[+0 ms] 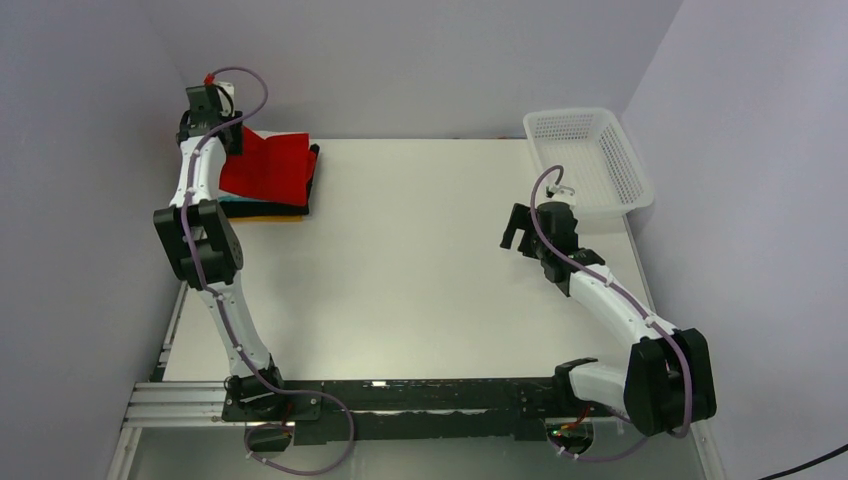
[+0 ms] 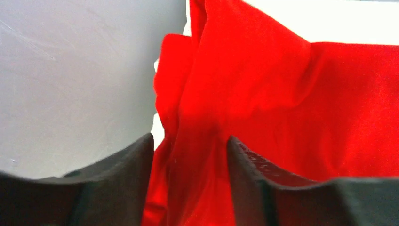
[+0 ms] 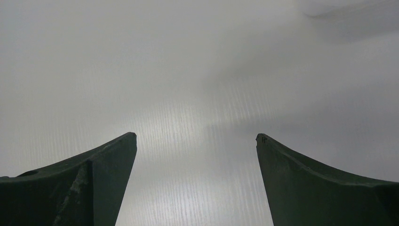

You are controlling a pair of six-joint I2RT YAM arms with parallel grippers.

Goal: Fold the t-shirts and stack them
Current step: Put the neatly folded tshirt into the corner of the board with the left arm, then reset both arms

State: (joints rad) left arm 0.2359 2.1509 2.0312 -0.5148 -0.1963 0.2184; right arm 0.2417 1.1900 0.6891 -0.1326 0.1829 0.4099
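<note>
The left gripper point(image 2: 190, 136) filled the foreground of its wrist view, its jaws part-way apart with a raised fold of the red t-shirt point(image 2: 282, 94) between them. That shirt lay folded on top of the stack point(image 1: 265, 210) of teal, black and yellow-orange shirts at the table's point(image 1: 420, 250) far left corner; its outline looked near square, so no long axis could be told. The white mesh basket point(image 1: 635, 185) sat at the far right corner. The right gripper point(image 3: 195, 134) gaped wide over bare tabletop, holding nothing.
</note>
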